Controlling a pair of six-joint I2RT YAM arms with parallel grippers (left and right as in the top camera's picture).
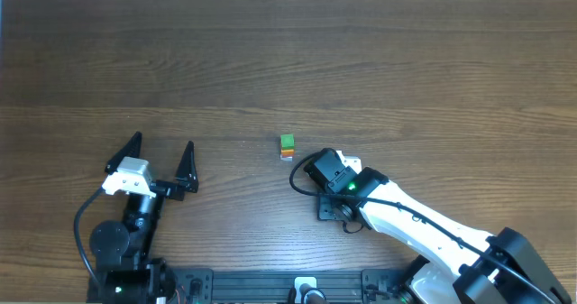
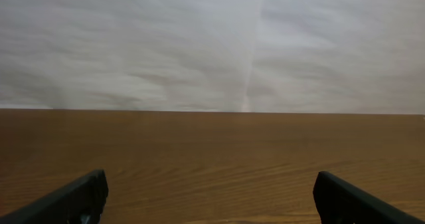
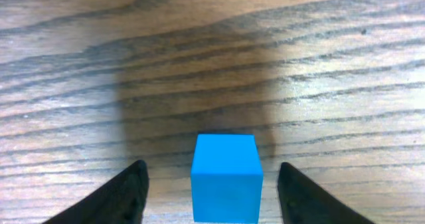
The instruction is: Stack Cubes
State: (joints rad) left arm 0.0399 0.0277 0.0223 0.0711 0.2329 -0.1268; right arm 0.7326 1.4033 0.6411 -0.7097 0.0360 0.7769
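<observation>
A blue cube (image 3: 224,177) sits on the wooden table (image 3: 199,64), between the two fingers of my right gripper (image 3: 212,171), which is open and lowered around it without touching its sides. In the top view the right arm's wrist (image 1: 335,171) covers that spot. Just up and left of the wrist stands a small stack, a green cube (image 1: 288,141) on top of an orange one (image 1: 287,151). My left gripper (image 1: 162,145) is open at the table's left, holding nothing, far from the cubes.
The wooden table (image 1: 288,51) stretches wide and bare behind the stack and between the two arms. From the left wrist, open tabletop (image 2: 212,151) runs to a pale wall.
</observation>
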